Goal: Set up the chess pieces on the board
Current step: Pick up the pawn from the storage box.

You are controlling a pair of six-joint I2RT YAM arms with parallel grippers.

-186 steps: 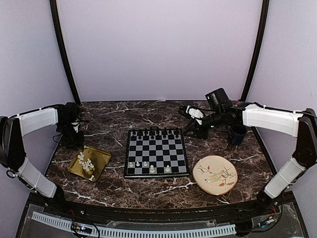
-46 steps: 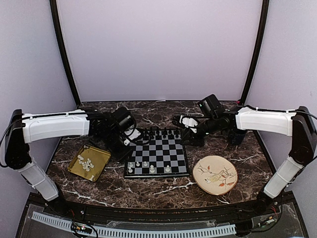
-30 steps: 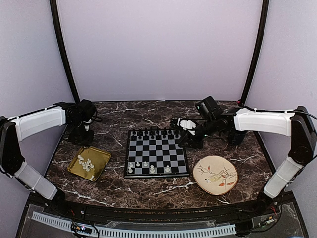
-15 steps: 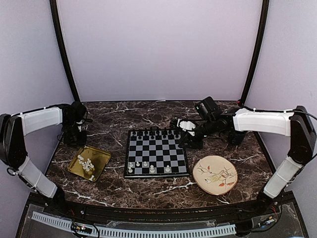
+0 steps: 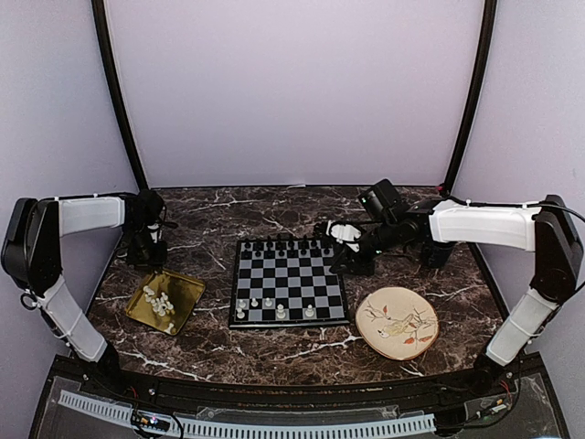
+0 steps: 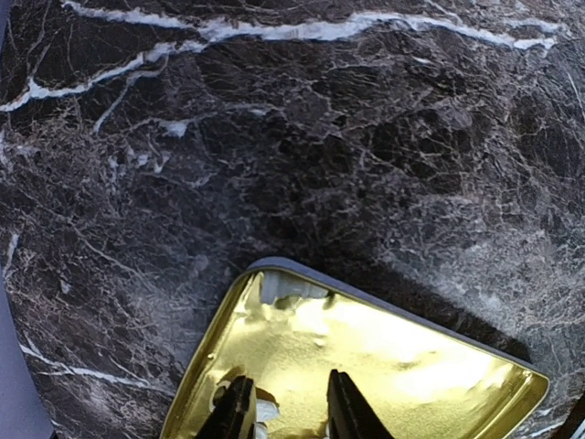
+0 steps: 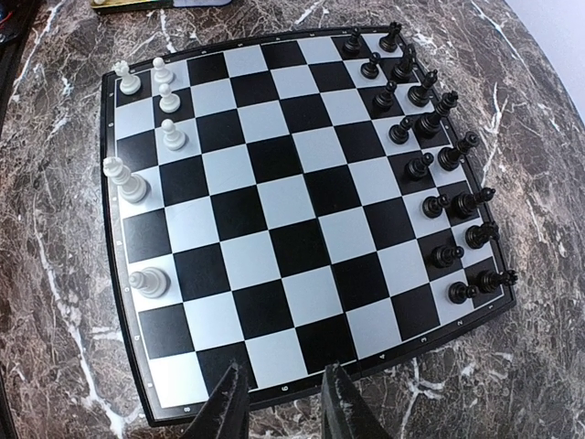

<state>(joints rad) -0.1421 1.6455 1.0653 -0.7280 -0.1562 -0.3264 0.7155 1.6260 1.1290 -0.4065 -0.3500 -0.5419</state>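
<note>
Status: white side roughly a third done. board (image 5: 289, 274) sits mid tabletop (image 5: 274, 352), btwn gold tray (image 6: 384, 357) on the robot's left and plate (image 5: 397, 322) on its right. black chessmen (image 7: 419, 166) fill both far ranks and look complete, so no work there afaict. white chessmen (image 7: 124, 178): six on the board, all upright. Three are on the near back rank and three on the pawn rank ahead of it, bunched twd the left half. Right half of white's two ranks is bare but for one piece on the back rank. So approx ten to go, assuming a std set. The rest lie heaped in the tray, too small to count or type at this res. left jaws: hanging over the tray's far corner, parted, gold showing in the gap, nothing btwn them. A few white bits sit by the fingers at the frame's bottom edge, not gripped as far as I can see. right jaws: hovering just off the board's right edge above the tabletop, parted, empty. Est: next pick comes from the tray w/ the left side. Pieces are tiny and piled, so isolating one is the hard bit. Which square is next can't be called w/o the piece type.
</note>
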